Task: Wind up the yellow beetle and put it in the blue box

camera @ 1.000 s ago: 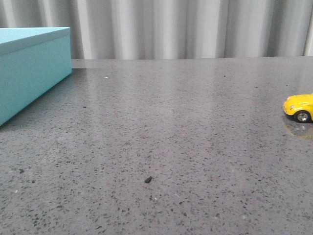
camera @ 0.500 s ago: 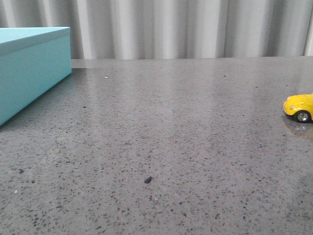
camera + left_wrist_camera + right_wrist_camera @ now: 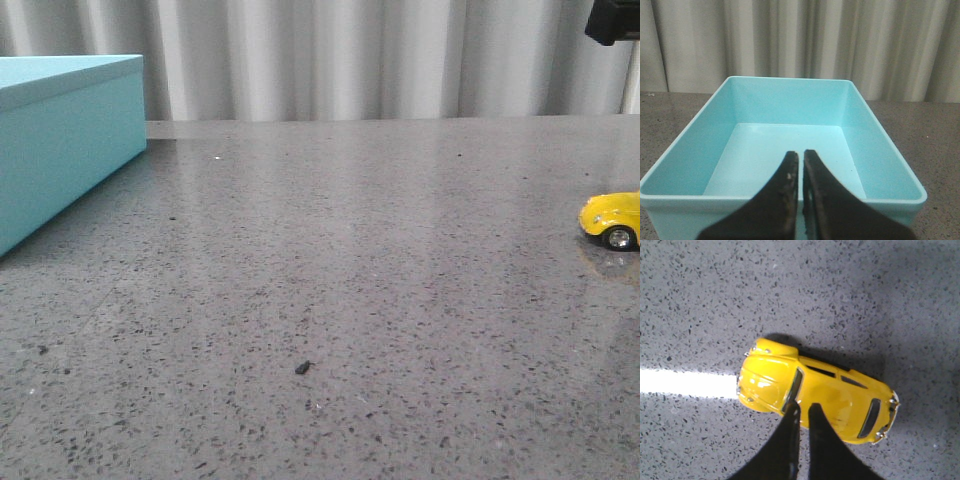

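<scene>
At frame edge, yellow beetle (image 3: 612, 220) cut off

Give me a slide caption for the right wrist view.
Right pincer, nearly shut, poised above the yellow beetle standing on the speckled grey table.

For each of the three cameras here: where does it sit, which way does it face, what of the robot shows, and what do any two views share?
Front: low over the table, facing forward; a dark robot part at top right.
Left wrist: on the left arm, looking into the open blue box; left gripper shut.
Right wrist: above the yellow beetle, facing down; right gripper nearly closed.
Shared: front also shows box and beetle.
</scene>
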You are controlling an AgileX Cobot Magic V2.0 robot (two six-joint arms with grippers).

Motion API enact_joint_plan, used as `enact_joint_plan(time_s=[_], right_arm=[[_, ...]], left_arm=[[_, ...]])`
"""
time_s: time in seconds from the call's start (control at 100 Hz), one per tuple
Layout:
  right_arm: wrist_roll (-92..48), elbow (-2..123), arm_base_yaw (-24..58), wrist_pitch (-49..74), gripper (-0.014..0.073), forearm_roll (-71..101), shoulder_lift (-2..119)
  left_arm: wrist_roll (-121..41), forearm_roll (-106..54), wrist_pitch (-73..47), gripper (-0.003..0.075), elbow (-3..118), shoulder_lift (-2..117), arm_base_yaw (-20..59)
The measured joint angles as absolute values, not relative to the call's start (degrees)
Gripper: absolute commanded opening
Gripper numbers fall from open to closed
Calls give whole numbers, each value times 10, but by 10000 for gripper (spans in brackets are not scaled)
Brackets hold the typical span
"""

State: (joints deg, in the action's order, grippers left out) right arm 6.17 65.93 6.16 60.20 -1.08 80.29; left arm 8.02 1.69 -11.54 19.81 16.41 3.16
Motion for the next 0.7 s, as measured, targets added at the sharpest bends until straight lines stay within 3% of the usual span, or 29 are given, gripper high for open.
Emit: enact_joint_plan(time_s=[0.7], right_arm=[[63,662,62,604,-41,-10,832]], left_arm=[[80,17,-111,-21,198,164,32]])
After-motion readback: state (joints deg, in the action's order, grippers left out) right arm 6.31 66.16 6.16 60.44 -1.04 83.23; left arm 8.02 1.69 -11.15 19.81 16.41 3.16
